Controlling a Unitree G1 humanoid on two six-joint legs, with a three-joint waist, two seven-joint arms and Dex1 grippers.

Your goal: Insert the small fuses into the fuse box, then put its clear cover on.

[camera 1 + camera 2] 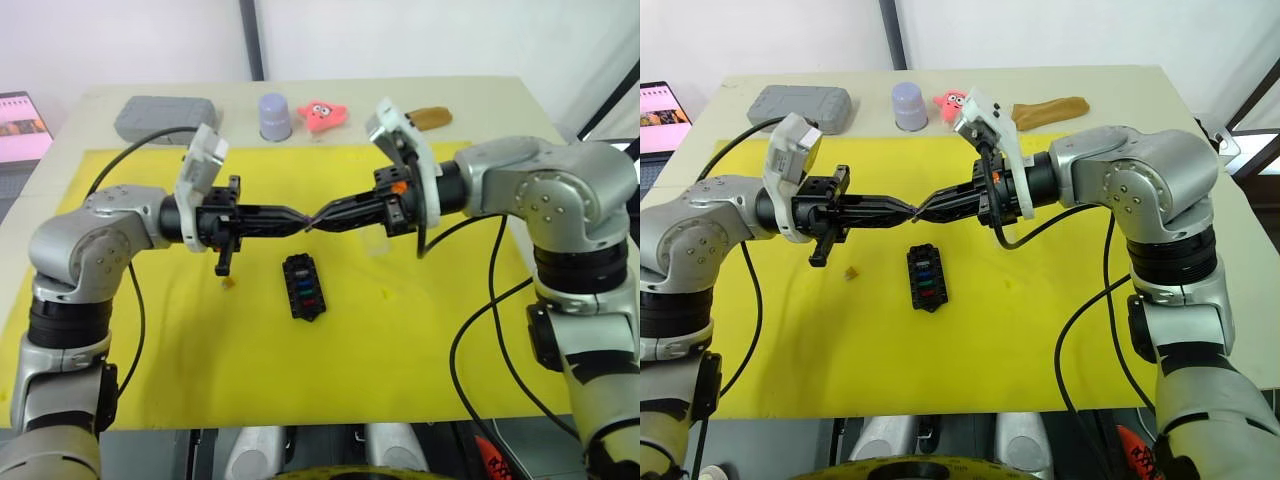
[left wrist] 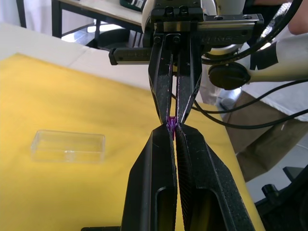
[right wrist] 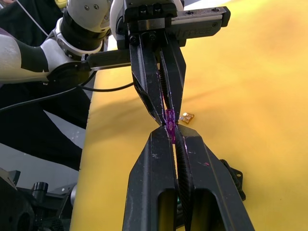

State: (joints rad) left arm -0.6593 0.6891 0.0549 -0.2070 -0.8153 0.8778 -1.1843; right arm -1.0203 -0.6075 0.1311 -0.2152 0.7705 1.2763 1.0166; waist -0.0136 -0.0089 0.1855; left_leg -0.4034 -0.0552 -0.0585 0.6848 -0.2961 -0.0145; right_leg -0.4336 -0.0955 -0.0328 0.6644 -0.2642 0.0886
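Two claws are seen meeting tip to tip above the yellow mat. One purple fuse is pinched between them: the left claw and the right claw are both closed on it, held in the air. One fuse box lies on the mat below the tips, with blue, green and red fuses seen seated in its slots. One orange fuse lies loose on the mat, near the box on its left. One clear cover rests on the mat, apart from the box. At the far edge of the worktop, one grey case and one lilac cup are seen.
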